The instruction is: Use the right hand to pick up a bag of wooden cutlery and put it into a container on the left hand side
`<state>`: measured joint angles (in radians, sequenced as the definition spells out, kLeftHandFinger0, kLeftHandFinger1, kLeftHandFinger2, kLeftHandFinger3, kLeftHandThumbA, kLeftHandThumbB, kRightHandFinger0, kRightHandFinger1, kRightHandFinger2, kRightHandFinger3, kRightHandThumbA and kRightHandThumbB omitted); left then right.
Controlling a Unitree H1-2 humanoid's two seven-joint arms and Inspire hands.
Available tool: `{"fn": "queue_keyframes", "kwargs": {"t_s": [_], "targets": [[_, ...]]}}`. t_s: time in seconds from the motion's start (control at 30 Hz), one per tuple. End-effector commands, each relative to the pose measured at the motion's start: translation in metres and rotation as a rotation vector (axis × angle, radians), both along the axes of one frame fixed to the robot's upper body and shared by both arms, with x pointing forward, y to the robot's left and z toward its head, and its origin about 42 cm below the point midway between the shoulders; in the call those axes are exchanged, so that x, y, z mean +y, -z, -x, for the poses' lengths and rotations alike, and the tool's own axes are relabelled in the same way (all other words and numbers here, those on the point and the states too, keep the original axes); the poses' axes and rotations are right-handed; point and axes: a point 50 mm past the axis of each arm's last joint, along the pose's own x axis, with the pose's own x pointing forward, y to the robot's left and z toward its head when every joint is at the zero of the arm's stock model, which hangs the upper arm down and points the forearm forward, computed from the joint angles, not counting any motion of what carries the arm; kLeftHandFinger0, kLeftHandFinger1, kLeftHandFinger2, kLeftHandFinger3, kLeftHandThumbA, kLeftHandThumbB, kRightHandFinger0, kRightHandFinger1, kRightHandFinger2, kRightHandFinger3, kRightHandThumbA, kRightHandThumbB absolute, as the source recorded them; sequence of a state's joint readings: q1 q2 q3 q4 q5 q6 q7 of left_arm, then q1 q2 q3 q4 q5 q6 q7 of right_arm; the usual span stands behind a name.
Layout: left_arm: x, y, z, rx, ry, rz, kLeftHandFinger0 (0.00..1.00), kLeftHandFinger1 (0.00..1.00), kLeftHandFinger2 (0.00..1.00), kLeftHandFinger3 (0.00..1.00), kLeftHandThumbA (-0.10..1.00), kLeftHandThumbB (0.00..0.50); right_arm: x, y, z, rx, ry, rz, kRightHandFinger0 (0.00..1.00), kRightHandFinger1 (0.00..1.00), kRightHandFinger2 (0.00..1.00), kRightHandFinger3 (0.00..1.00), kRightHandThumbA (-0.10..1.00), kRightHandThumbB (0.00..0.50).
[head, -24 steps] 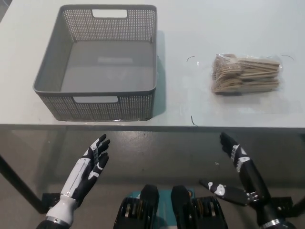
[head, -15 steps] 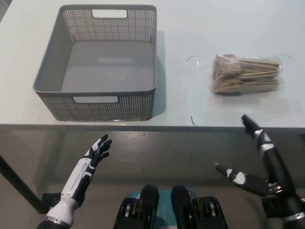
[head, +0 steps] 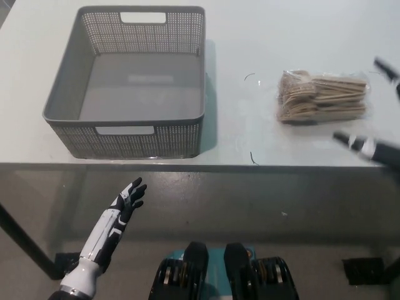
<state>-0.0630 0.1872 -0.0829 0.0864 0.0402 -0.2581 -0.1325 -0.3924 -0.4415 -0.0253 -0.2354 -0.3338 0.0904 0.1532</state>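
One clear bag of wooden cutlery (head: 323, 97) lies on the right side of a white table (head: 250, 37), well apart from the single empty grey basket (head: 144, 140) on the left. The bag looks light, its thin plastic likely slippery over stiff loose pieces that may shift, so a grasp across the middle of the bundle seems safest. The black right hand (head: 374, 150), blurred just right of the bag, is spread and holds nothing; the white left hand (head: 122, 209) rests released below the table's near edge.
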Motion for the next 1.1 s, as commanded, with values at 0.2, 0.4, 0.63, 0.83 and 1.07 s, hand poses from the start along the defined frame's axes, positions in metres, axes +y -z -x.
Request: {"fn": "queue_keyframes", "kwargs": {"t_s": [0.2, 0.4, 0.63, 0.83, 1.07], "targets": [[0.003, -0.008, -0.001, -0.055, 0.016, 0.001, 1.0, 1.0, 1.0, 1.0, 0.93, 0.115, -0.005, -0.083, -0.073, 0.088, 0.065, 0.28, 1.0, 1.0, 1.0, 1.0, 0.95, 0.5], [0.003, -0.008, 0.0, -0.048, 0.025, -0.01, 1.0, 1.0, 1.0, 1.0, 0.94, 0.108, -0.006, -0.096, -0.116, 0.215, 0.05, 0.328, 1.0, 1.0, 1.0, 1.0, 0.9, 0.5], [0.003, -0.005, 0.002, -0.04, 0.026, 0.005, 1.0, 1.0, 1.0, 1.0, 0.92, 0.113, -0.003, -0.095, -0.158, 0.382, 0.038, 0.461, 1.0, 1.0, 1.0, 1.0, 0.95, 0.5], [0.003, -0.005, 0.001, -0.046, 0.027, -0.007, 1.0, 1.0, 1.0, 1.0, 0.93, 0.104, -0.003, -0.081, -0.181, 0.501, 0.045, 0.524, 1.0, 1.0, 1.0, 1.0, 0.92, 0.5], [0.004, -0.005, 0.001, -0.041, 0.028, -0.003, 1.0, 1.0, 1.0, 1.0, 0.93, 0.112, -0.007, -0.07, -0.188, 0.566, 0.064, 0.59, 1.0, 1.0, 1.0, 1.0, 0.93, 0.5]]}}
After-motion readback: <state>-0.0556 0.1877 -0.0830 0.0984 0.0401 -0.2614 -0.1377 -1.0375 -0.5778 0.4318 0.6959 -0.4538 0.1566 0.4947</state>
